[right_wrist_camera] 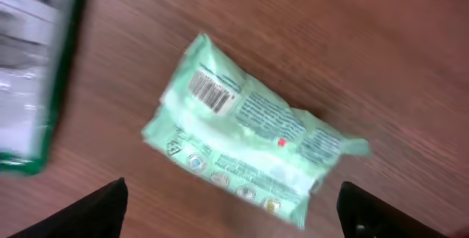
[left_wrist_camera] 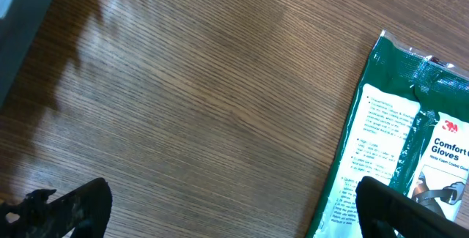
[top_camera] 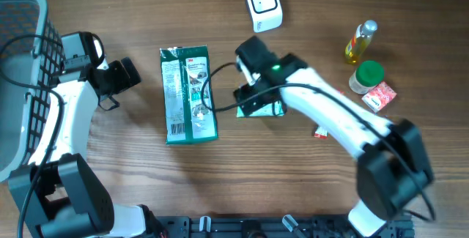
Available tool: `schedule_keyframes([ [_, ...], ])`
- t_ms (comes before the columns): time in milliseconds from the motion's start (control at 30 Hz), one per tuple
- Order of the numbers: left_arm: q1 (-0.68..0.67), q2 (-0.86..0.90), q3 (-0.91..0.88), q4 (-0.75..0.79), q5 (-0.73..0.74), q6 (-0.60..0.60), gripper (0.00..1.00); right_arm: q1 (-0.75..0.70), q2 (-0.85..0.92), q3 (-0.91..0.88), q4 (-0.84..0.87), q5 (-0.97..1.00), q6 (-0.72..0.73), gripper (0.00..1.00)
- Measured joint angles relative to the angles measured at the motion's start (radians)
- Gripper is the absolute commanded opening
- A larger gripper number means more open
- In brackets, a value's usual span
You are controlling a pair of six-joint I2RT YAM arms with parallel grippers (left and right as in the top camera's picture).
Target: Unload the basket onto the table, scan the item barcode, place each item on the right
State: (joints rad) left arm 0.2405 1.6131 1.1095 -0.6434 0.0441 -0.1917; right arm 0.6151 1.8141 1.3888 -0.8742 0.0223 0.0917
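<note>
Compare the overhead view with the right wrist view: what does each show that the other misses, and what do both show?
Only the overhead shows the white scanner, the grey basket, the oil bottle, the green-lidded jar and the red box. Only the right wrist shows the barcode, facing up on the pale green packet. Both show that packet, mostly hidden overhead, the green gloves pack and the wooden table.

On the green glove package (left_wrist_camera: 392, 132), the brand "3M" and the words "Comfort Gloves" can be read. A barcode is printed on the pale green packet (right_wrist_camera: 249, 150); its digits and small print cannot be made out.
</note>
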Motion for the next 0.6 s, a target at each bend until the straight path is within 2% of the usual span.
schedule_keyframes([
  [167, 0.0, 0.0, 0.0, 0.0, 0.0, 0.0, 1.0, -0.24, -0.047, 0.006, -0.057, -0.262, 0.0, 0.93],
  [233, 0.0, 0.0, 0.0, -0.001, 0.0, 0.0, 1.0, -0.312, -0.051, -0.053, 0.009, -0.303, 0.001, 0.91],
  [333, 0.0, 0.0, 0.0, -0.001, 0.0, 0.0, 1.0, -0.337, -0.047, -0.224, 0.136, -0.351, 0.013, 0.88],
  [433, 0.0, 0.0, 0.0, -0.001, 0.0, 0.0, 1.0, -0.336, -0.047, -0.342, 0.293, -0.385, 0.061, 0.75],
  [600, 0.0, 0.0, 0.0, 0.0, 0.0, 0.0, 1.0, -0.336, -0.047, -0.402, 0.446, -0.397, 0.188, 0.62],
])
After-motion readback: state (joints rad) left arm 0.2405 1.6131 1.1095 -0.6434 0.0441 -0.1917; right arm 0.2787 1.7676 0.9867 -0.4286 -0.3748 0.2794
